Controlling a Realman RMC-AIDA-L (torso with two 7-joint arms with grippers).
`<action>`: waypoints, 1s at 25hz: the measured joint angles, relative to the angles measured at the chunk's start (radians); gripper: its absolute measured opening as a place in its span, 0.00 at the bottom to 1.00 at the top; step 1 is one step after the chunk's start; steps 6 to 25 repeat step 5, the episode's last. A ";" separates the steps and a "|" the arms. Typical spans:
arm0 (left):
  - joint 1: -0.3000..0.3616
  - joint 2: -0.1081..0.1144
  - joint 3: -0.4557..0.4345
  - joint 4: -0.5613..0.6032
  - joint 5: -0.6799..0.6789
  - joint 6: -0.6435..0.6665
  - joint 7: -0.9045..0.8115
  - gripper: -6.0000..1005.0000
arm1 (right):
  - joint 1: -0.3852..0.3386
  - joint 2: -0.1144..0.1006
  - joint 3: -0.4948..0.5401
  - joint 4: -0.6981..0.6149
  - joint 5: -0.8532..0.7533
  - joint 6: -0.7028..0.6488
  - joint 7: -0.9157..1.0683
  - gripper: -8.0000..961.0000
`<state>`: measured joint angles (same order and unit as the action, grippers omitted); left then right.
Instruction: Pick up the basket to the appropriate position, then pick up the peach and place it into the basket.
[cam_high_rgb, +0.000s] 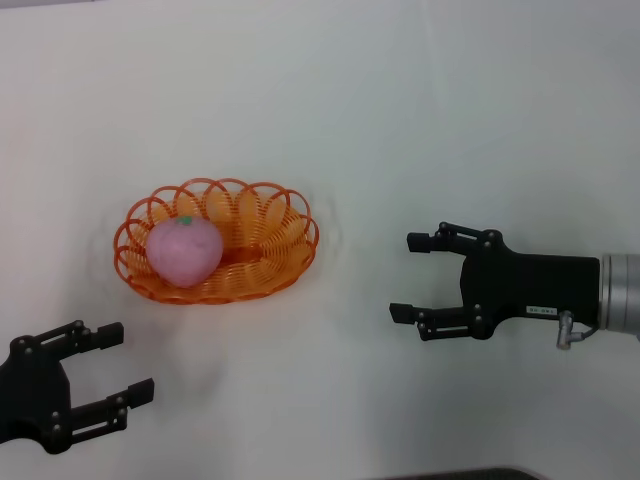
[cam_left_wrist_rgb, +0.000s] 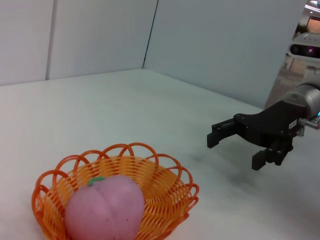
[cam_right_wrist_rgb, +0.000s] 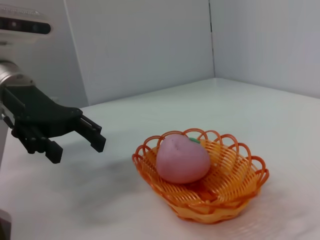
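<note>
We see both claws, left and right, spread apart and holding nothing, flanking the basket that cradles the peach on the table.

No text can be read in these pictures. The right gripper carries a small white label on the side of its black body, behind the fingers and close to the wrist, but its print is too small to make out. The basket, the peach and the left gripper show no letters, numbers or signs.
</note>
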<state>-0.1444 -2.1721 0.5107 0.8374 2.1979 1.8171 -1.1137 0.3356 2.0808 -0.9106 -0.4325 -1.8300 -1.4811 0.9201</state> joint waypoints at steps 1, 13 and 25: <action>0.000 0.000 0.000 0.000 0.000 0.000 0.000 0.75 | -0.001 0.000 -0.001 0.000 0.000 0.001 0.000 0.98; 0.000 0.001 -0.003 0.000 0.000 0.002 0.000 0.75 | -0.001 0.000 -0.004 0.001 0.000 0.001 -0.001 0.98; 0.000 0.001 -0.003 0.000 0.000 0.002 0.000 0.75 | -0.001 0.000 -0.004 0.001 0.000 0.001 -0.001 0.98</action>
